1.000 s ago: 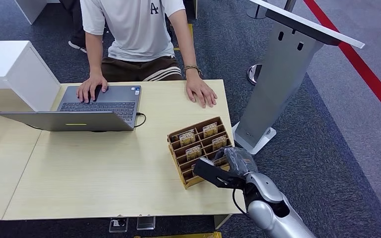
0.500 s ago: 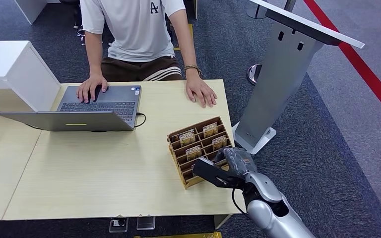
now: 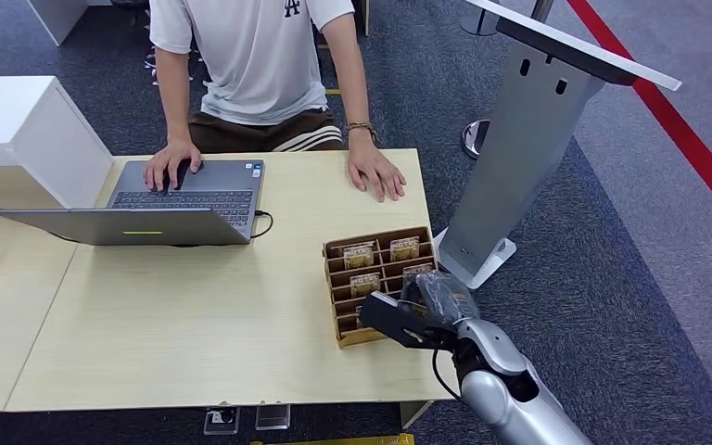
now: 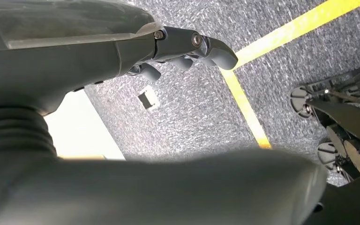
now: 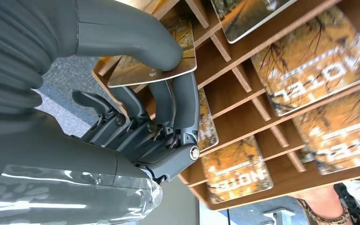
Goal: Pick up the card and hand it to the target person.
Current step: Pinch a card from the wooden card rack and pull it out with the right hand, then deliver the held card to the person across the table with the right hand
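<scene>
A wooden card rack [image 3: 345,306] stands on the light table [image 3: 195,315] near its right edge, with several yellow hotel cards [image 3: 404,247] in its slots. My right hand [image 3: 419,313] is at the rack's near right corner. In the right wrist view its thumb [image 5: 136,33] and fingers [image 5: 183,105] pinch one card [image 5: 140,72] at a near slot of the rack [image 5: 262,110]. The person [image 3: 250,65] in a white T-shirt sits at the table's far side, with one hand [image 3: 377,173] flat on the table. My left hand [image 4: 183,47] hangs over the carpet, fingers apart, holding nothing.
An open grey laptop [image 3: 148,209] lies at the table's far left under the person's other hand. A white box [image 3: 28,130] stands to its left. A grey slanted stand [image 3: 528,139] rises just right of the table. A red line [image 3: 686,139] crosses the carpet.
The rack has turned from slanted to nearly square with the table edge and slid slightly right. My right hand stays at its near right corner. The person has leaned back a little.
</scene>
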